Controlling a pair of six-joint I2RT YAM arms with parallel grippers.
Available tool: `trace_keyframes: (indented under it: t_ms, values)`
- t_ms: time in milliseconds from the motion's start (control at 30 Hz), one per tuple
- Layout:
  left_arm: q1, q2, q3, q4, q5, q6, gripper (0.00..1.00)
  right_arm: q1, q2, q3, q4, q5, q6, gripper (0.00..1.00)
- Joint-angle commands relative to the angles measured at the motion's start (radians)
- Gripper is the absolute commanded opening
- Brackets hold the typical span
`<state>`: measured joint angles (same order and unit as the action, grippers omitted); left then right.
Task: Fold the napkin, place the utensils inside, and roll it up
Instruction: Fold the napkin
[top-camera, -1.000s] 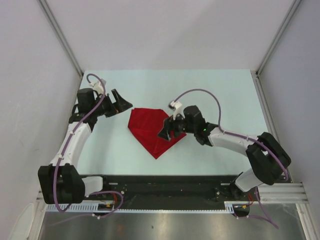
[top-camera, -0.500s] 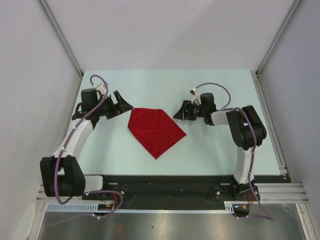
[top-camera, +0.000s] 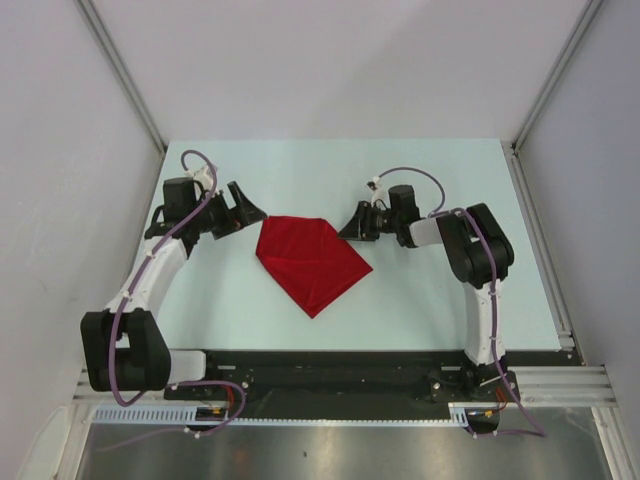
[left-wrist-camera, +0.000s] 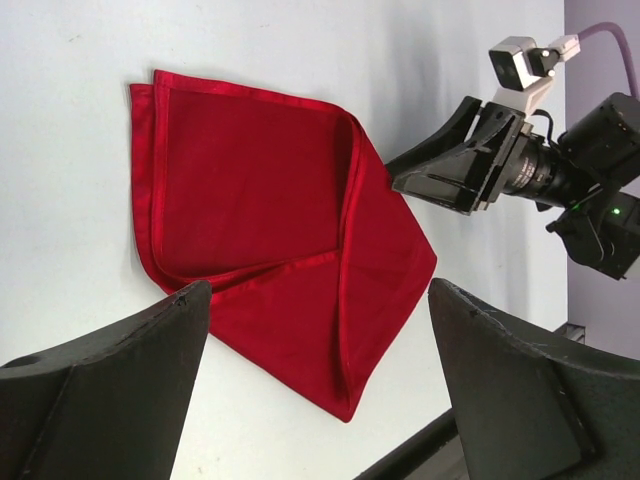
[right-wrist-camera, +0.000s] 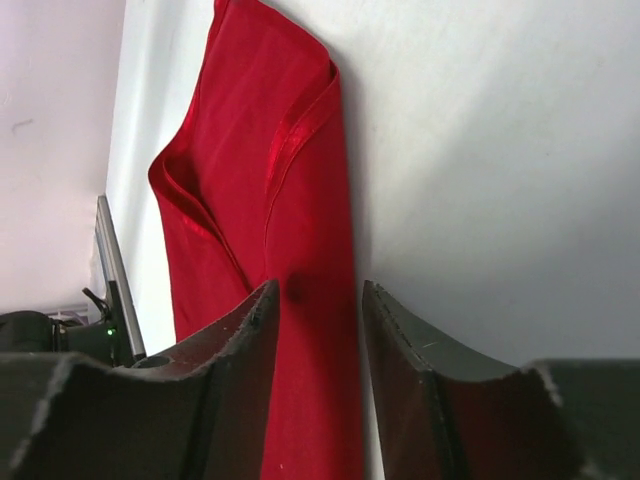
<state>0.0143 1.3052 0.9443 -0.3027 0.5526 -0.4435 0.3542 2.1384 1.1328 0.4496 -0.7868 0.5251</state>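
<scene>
The top camera looked steeply down from high at the near edge, taking in the whole worktop (top-camera: 430, 300). Each wrist camera sat low and close, looking out between its own jaws. All three shared the napkin (top-camera: 310, 262).

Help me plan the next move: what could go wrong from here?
1. The right tool sits at the folded edge of the napkin; a pinch might catch only the top layer and undo the fold.
2. No utensil shows in any view, so rolling now might leave it out.
</scene>
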Motion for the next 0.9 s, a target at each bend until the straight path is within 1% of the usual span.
trace_keyframes:
  t_ms: [0, 100, 133, 200, 267, 333, 367, 400, 433, 467, 500, 567, 600, 633, 667, 700, 800, 833, 867]
  values:
    - [-0.007, -0.015, 0.005, 0.011, 0.010, 0.008, 0.95, 0.015, 0.043, 0.048, -0.051, -0.011, 0.012, 0.43]
    - [-0.007, -0.021, 0.005, 0.011, 0.012, 0.009, 0.95, 0.025, 0.054, 0.067, -0.074, -0.006, 0.003, 0.36]
    - [-0.007, -0.020, 0.005, 0.010, 0.012, 0.011, 0.95, 0.026, 0.055, 0.070, -0.083, -0.002, 0.001, 0.31]
    - [-0.005, -0.021, 0.005, 0.013, 0.015, 0.008, 0.95, 0.031, 0.064, 0.079, -0.091, -0.003, 0.004, 0.25]
    - [-0.005, -0.021, 0.005, 0.013, 0.021, 0.008, 0.95, 0.034, 0.072, 0.082, -0.089, -0.006, 0.009, 0.22]
    - [-0.005, -0.021, 0.004, 0.014, 0.021, 0.006, 0.95, 0.038, 0.072, 0.081, -0.081, -0.008, 0.018, 0.10]
    - [-0.005, -0.023, 0.004, 0.014, 0.020, 0.006, 0.95, 0.038, 0.071, 0.079, -0.074, -0.009, 0.026, 0.02]
    - [-0.005, -0.023, 0.004, 0.016, 0.020, 0.005, 0.95, 0.038, 0.066, 0.067, -0.056, -0.009, 0.033, 0.00]
    - [-0.005, -0.024, 0.002, 0.017, 0.021, 0.005, 0.95, 0.037, 0.060, 0.058, -0.042, -0.008, 0.056, 0.00]
    - [-0.032, -0.024, 0.001, 0.019, 0.018, 0.003, 0.95, 0.035, 0.051, 0.041, -0.025, 0.000, 0.067, 0.00]
    - [-0.036, -0.024, -0.001, 0.017, 0.009, 0.003, 0.95, 0.034, 0.019, 0.018, 0.013, 0.039, 0.081, 0.00]
    - [-0.045, -0.026, 0.001, 0.011, -0.008, 0.008, 0.95, 0.022, -0.026, -0.076, 0.064, 0.087, 0.122, 0.00]
    - [-0.060, -0.027, 0.002, 0.008, -0.029, 0.009, 0.95, 0.019, -0.081, -0.109, 0.105, 0.150, 0.133, 0.00]
    - [-0.072, -0.029, 0.004, 0.005, -0.042, 0.015, 0.95, 0.009, -0.107, -0.189, 0.118, 0.187, 0.142, 0.00]
    - [-0.085, -0.029, 0.005, -0.001, -0.052, 0.019, 0.95, 0.006, -0.139, -0.224, 0.127, 0.226, 0.160, 0.00]
    - [-0.115, -0.029, 0.007, -0.006, -0.075, 0.022, 0.95, 0.005, -0.168, -0.269, 0.152, 0.304, 0.170, 0.00]
    - [-0.186, -0.020, 0.013, -0.024, -0.115, 0.031, 0.95, 0.003, -0.315, -0.408, 0.155, 0.460, 0.207, 0.00]
    - [-0.203, -0.018, 0.013, -0.030, -0.126, 0.032, 0.95, 0.009, -0.345, -0.473, 0.150, 0.498, 0.213, 0.00]
    - [-0.235, -0.017, 0.011, -0.030, -0.135, 0.029, 0.95, 0.014, -0.372, -0.497, 0.129, 0.573, 0.226, 0.00]
